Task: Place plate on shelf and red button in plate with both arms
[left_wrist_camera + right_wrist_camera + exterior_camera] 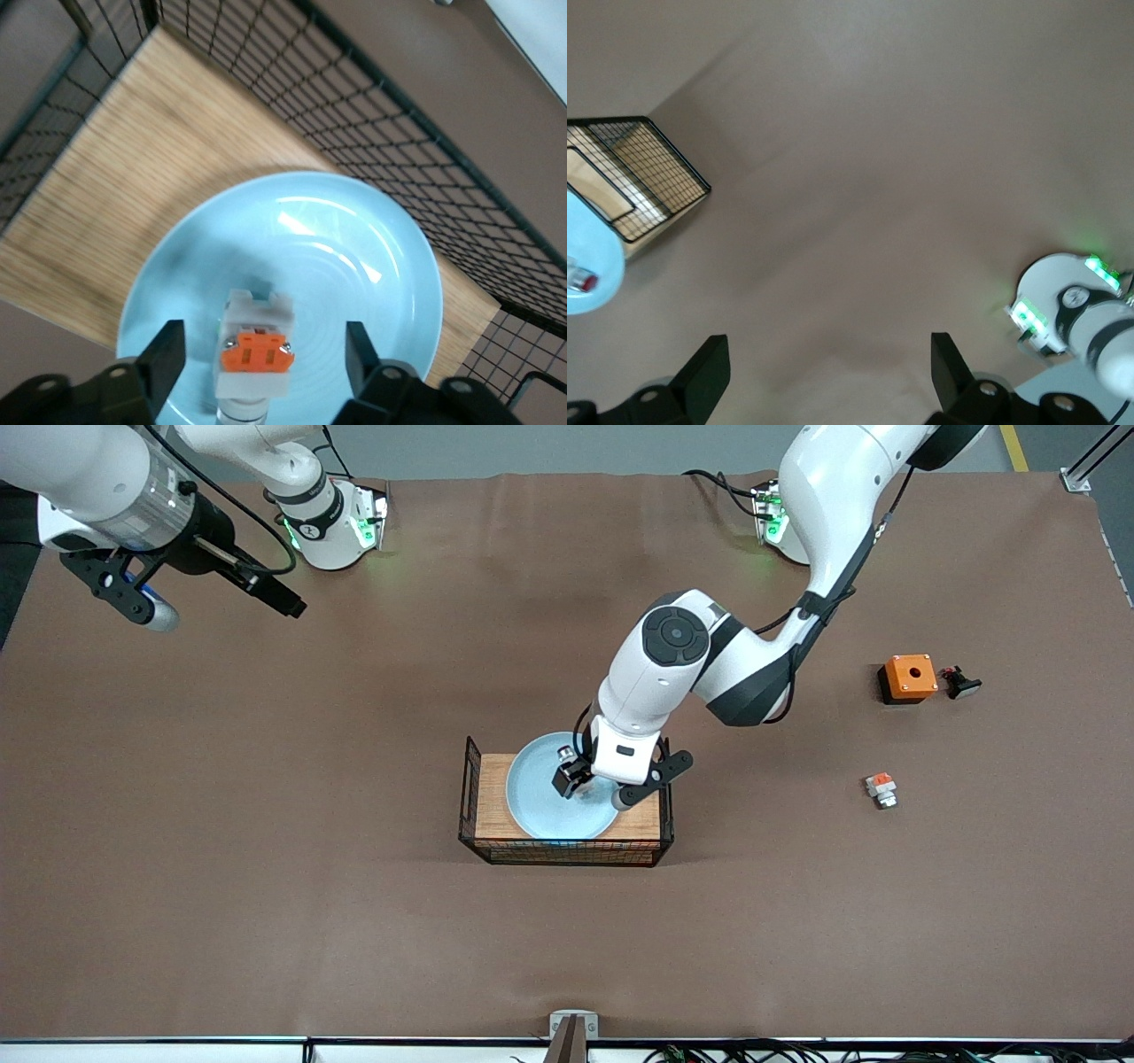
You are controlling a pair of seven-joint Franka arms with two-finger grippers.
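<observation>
The pale blue plate (540, 802) lies on the wooden tray (492, 797) inside a black wire basket. The red button (564, 758) stands on the plate, its orange-red block facing up in the left wrist view (255, 347). My left gripper (574, 778) is low over the plate (354, 266), open, with a finger on each side of the button and a gap on both sides (264, 341). My right gripper (288, 605) is open and empty, high over the right arm's end of the table (828, 354). The plate's edge (589, 257) also shows in the right wrist view.
An orange square box (909, 677) and a small black part (961, 684) lie toward the left arm's end. A stubby white-and-orange piece (881, 789) lies nearer the front camera than they do. The wire basket wall (425, 168) stands on three sides of the tray.
</observation>
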